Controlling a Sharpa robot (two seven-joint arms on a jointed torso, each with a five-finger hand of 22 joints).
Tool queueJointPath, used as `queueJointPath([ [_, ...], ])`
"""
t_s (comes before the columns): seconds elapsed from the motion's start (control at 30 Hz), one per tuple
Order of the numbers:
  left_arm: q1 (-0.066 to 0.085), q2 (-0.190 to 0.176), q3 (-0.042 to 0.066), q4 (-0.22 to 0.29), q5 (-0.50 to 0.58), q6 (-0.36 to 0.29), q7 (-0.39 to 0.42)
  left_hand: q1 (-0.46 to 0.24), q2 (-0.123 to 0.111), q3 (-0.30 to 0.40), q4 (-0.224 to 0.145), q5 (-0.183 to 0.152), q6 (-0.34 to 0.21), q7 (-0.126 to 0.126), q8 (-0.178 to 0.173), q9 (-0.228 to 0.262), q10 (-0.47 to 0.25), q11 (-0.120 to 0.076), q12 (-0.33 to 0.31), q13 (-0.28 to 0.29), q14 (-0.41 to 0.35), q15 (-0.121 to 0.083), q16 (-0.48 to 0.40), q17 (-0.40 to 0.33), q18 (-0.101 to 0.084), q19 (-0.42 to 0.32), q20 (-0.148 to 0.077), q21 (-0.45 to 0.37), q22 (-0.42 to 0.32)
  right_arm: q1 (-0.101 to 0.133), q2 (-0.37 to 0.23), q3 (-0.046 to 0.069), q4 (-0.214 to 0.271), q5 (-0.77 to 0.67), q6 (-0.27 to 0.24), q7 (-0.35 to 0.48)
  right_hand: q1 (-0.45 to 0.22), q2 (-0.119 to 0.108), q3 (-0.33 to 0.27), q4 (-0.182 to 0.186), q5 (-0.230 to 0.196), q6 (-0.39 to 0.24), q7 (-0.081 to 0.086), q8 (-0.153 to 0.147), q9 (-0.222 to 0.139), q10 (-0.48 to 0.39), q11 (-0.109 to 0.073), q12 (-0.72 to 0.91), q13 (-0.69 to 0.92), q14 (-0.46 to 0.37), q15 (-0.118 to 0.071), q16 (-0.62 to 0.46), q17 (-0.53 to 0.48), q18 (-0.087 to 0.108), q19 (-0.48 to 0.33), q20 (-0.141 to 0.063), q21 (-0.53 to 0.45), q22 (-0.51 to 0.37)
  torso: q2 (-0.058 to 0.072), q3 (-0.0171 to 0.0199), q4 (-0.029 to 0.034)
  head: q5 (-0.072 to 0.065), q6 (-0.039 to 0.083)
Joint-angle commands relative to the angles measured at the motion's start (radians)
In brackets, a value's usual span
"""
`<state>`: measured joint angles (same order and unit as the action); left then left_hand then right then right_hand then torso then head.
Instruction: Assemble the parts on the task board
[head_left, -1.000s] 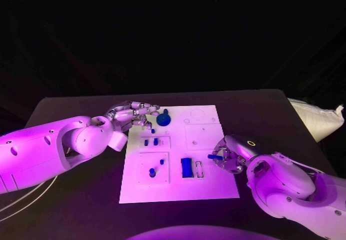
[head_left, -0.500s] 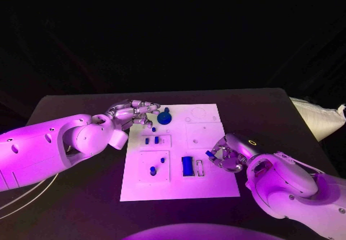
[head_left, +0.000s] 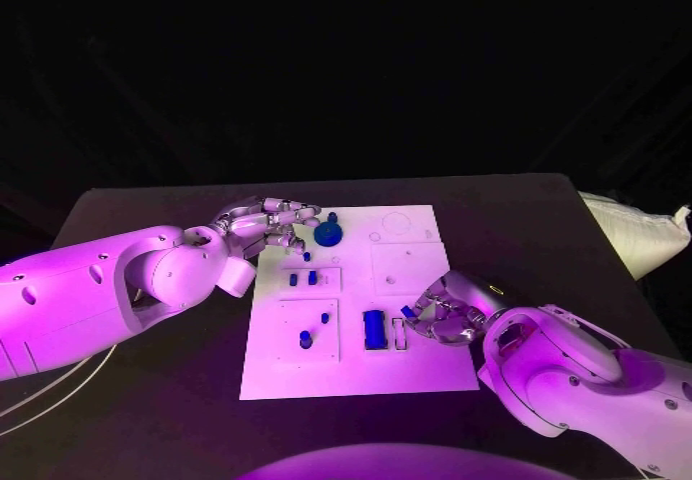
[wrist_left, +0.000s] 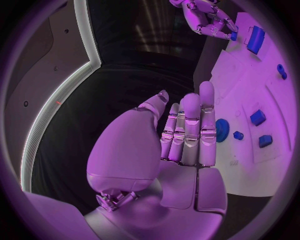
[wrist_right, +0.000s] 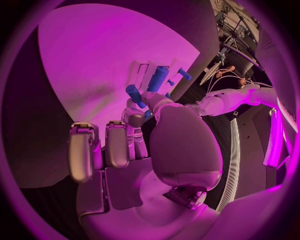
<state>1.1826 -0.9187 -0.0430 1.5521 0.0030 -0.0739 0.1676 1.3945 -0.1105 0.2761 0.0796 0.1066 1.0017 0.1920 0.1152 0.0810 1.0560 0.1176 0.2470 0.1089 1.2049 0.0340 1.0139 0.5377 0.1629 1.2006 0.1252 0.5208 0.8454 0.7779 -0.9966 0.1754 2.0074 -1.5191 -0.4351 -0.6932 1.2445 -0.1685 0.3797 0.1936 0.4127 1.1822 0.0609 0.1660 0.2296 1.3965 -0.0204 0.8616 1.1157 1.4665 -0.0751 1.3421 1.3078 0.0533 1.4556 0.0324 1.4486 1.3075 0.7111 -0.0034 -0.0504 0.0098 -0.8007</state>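
The white task board (head_left: 411, 375) lies in the middle of the table. My right hand (head_left: 444, 318) hovers at the board's right side and pinches a small blue peg (head_left: 410, 312) (wrist_right: 135, 95), just right of the upright blue block (head_left: 374, 330) (wrist_right: 157, 78). My left hand (head_left: 268, 226) (wrist_left: 187, 137) hangs at the board's far left corner, fingers stretched side by side and holding nothing. A blue gear (head_left: 329, 236) (wrist_left: 222, 128) sits just beyond its fingertips. Small blue parts (head_left: 293, 280) stand in the board's left-hand fields, and another peg (head_left: 306, 340) stands nearer to me.
The black table (head_left: 144, 400) runs bare on both sides of the board. A pale bag (head_left: 635, 235) lies off the table's right edge. The left wrist view has the right hand (wrist_left: 209, 20) far across the board.
My right hand has carried the blue peg leftward over the board, closer to the blue block. The left hand has hardly moved.
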Motion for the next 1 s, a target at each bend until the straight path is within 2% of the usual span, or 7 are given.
queueJointPath([
  [0.03,0.000,0.001,0.000,0.003,-0.004,0.019,0.003,0.005,0.008,-0.004,-0.003,0.000,-0.008,-0.001,0.005,-0.002,-0.008,0.001,0.003,0.001,-0.008,-0.001,0.004,-0.001,0.019,-0.001,0.007,-0.006,-0.002,-0.002,0.007,-0.001,-0.003,0.088,-0.063,-0.011,-0.007,-0.004,-0.002,0.002,0.007,0.001,-0.003,0.004,0.002,0.004,0.001,-0.001,-0.001,0.060,-0.007,0.002,0.013,-0.008,0.003,-0.002,0.002,0.098,0.001,-0.0004,0.0004,0.001,-0.001],
  [0.13,0.000,0.001,0.000,0.004,-0.004,0.018,0.002,0.005,0.008,-0.004,-0.003,0.000,-0.008,-0.001,0.005,-0.002,-0.008,0.001,0.003,0.001,-0.008,-0.001,0.004,-0.001,0.019,-0.001,0.007,-0.006,-0.002,-0.002,0.015,-0.003,-0.008,0.110,-0.058,-0.011,-0.008,-0.004,-0.003,0.002,0.009,0.001,-0.003,0.004,0.002,0.004,0.001,0.000,-0.001,0.060,-0.007,0.003,0.013,-0.008,0.002,-0.002,0.002,0.098,0.001,0.0000,-0.0003,0.002,-0.002],
  [0.3,0.000,0.000,0.000,0.005,-0.004,0.018,0.001,0.005,0.008,-0.004,-0.003,0.000,-0.008,-0.001,0.005,-0.002,-0.008,0.001,0.003,0.001,-0.008,-0.001,0.004,-0.001,0.019,-0.001,0.007,-0.006,-0.002,-0.002,0.020,-0.007,-0.020,0.120,-0.023,-0.013,-0.017,-0.001,-0.008,0.006,0.018,0.002,-0.002,0.004,0.003,0.005,0.001,0.004,0.003,0.060,-0.007,0.003,0.013,-0.007,0.002,-0.002,0.001,0.097,0.000,0.0000,0.0007,0.002,-0.006],
  [0.47,0.000,-0.002,0.000,0.005,-0.019,0.016,0.002,0.005,0.008,-0.004,-0.003,0.000,-0.008,-0.001,0.005,-0.002,-0.008,0.001,0.003,0.001,-0.008,-0.001,0.004,-0.001,0.019,-0.001,0.007,-0.006,-0.002,-0.003,0.021,-0.010,-0.026,0.110,0.000,-0.014,-0.028,0.004,-0.023,0.008,0.057,0.003,-0.004,0.007,0.006,0.008,0.000,0.013,0.010,0.061,-0.008,0.007,0.017,-0.008,0.004,-0.003,0.003,0.100,0.001,0.0003,-0.0001,0.004,-0.009],
  [0.7,0.000,-0.002,0.000,0.007,-0.034,0.016,0.003,0.006,0.007,-0.005,-0.004,0.000,-0.009,-0.001,0.006,-0.002,-0.009,0.001,0.003,0.001,-0.009,-0.001,0.004,-0.002,0.019,-0.001,0.007,-0.006,-0.002,-0.004,0.025,-0.013,-0.034,0.086,0.041,-0.016,-0.042,0.010,-0.038,0.015,0.060,0.006,-0.004,0.009,0.009,0.013,0.000,0.024,0.019,0.061,-0.008,0.010,0.021,-0.009,0.007,-0.003,0.006,0.105,0.000,0.0005,0.0001,0.005,-0.010],
  [1.0,0.000,-0.003,0.000,0.010,-0.037,0.014,0.007,0.006,0.007,-0.005,-0.004,0.000,-0.009,-0.001,0.006,-0.002,-0.009,0.001,0.003,0.001,-0.009,-0.001,0.004,-0.002,0.019,-0.001,0.007,-0.006,-0.002,-0.004,0.040,-0.017,-0.053,0.071,0.058,-0.017,-0.046,0.012,-0.043,0.016,0.060,0.007,-0.005,0.010,0.010,0.015,0.000,0.031,0.023,0.062,-0.008,0.013,0.024,-0.010,0.009,-0.003,0.009,0.108,0.001,0.0004,0.0010,0.007,-0.011],
])
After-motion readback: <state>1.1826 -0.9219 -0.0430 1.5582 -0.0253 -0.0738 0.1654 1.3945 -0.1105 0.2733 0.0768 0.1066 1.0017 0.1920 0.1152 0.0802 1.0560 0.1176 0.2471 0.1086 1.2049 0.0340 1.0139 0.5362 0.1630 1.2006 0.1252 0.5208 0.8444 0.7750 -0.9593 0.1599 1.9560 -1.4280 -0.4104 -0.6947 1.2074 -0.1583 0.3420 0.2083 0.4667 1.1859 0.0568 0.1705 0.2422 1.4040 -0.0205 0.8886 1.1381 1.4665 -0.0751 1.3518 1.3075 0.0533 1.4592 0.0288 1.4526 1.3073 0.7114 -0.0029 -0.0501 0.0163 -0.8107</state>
